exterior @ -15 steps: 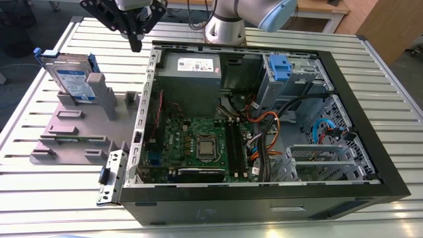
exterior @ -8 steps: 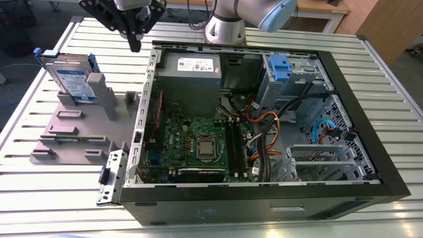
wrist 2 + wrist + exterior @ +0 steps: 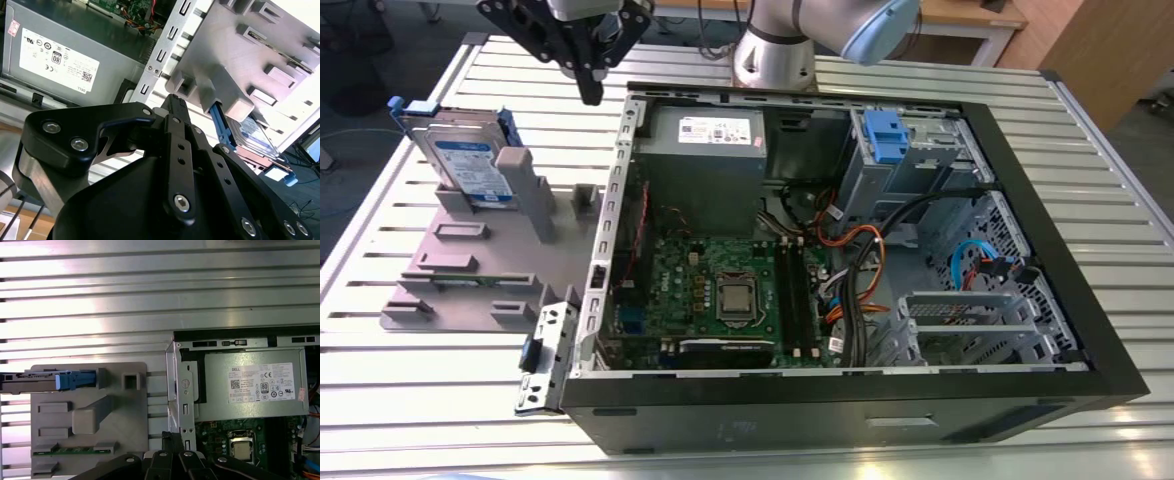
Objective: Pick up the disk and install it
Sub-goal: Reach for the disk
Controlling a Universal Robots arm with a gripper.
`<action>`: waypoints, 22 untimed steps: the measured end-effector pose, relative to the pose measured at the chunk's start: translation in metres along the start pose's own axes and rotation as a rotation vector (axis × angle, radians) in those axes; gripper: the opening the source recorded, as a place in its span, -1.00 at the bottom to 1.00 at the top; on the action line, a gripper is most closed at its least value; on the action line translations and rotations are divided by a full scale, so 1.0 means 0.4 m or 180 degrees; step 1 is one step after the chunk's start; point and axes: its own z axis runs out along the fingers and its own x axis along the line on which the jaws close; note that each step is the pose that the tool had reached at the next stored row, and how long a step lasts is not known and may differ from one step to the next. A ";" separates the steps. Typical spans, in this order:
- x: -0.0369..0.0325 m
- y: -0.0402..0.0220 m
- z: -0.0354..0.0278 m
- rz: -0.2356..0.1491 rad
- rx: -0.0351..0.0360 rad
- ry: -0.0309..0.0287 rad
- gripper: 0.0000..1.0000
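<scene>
One black claw (image 3: 592, 88), pinched shut and empty, hangs at the exterior view's top. The silver blue-railed hard drive (image 3: 464, 160) stands on edge lower left of it, clearly apart.

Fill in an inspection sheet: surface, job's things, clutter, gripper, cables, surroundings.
Surface: ribbed silver metal table carrying an open black computer case.
Job's things: silver rectangular disk with blue rails stands upright in a grey plastic slotted holder beside the case.
Clutter: small grey metal bracket by the case.
Gripper: black gripper shut, empty, hovering near the case's corner, apart from the disk.
Cables: orange, black and blue cables inside the case.
Surroundings: wooden furniture beyond the table.
</scene>
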 end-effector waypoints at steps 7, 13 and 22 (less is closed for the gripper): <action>0.006 0.000 0.000 0.0000 0.0000 0.0000 -0.79; 0.012 -0.001 0.000 0.0000 0.0000 0.0000 -0.79; 0.016 -0.001 0.000 0.0000 0.0000 0.0000 -0.79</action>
